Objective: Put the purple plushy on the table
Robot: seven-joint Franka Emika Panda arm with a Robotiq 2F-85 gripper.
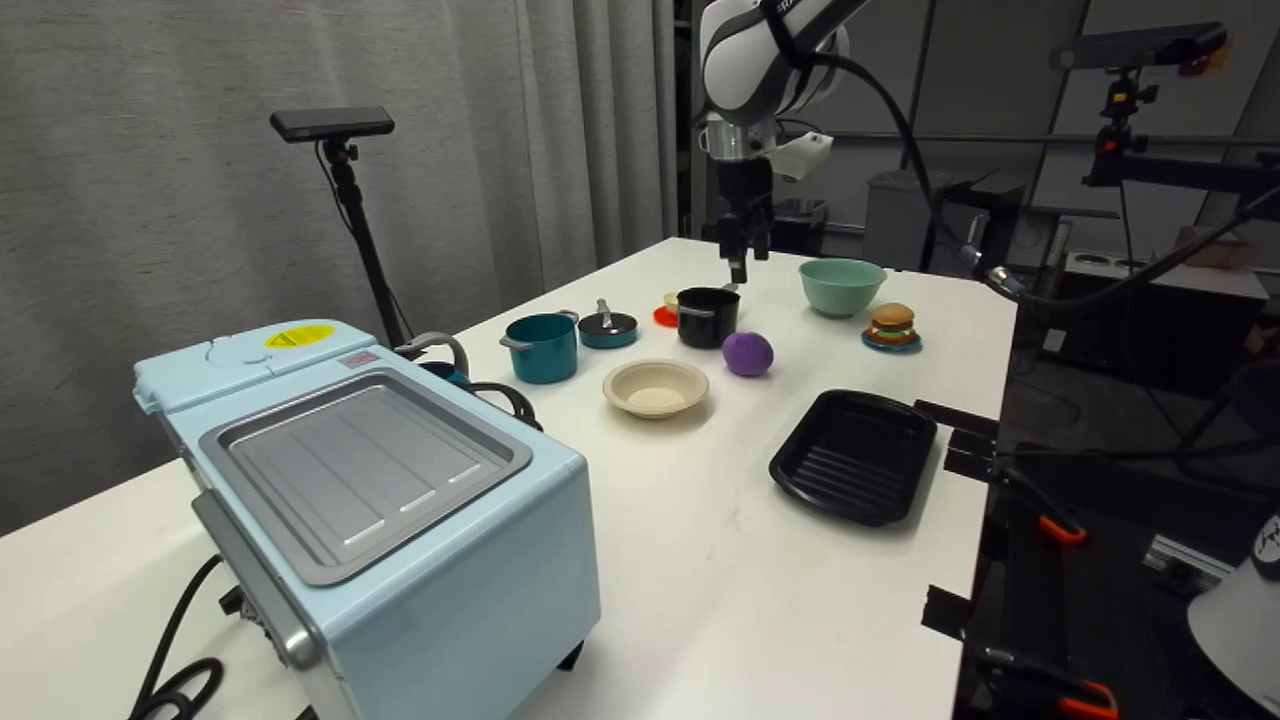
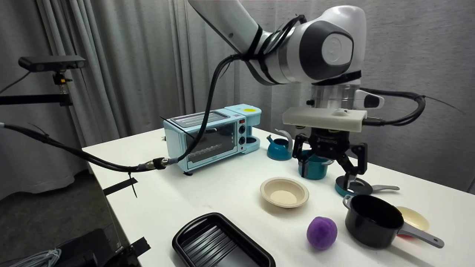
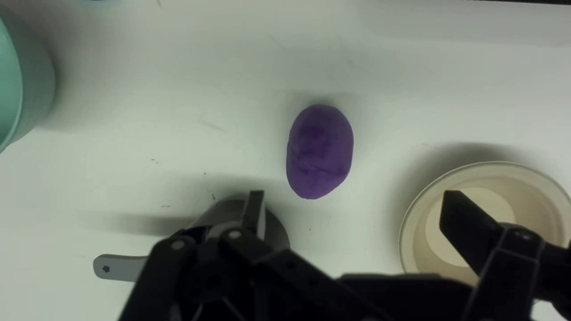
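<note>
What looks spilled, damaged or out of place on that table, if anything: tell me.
I see nothing spilled or broken. What stands out against the white table is black tape in uneven pieces along its edge, and in the wrist view dark specks near the black pot; whether dirt or scratches, I cannot tell.

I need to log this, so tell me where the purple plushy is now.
In an exterior view, the plushy rests on the table, low and right of centre, just left of the black pot and below and right of the cream bowl.
</note>
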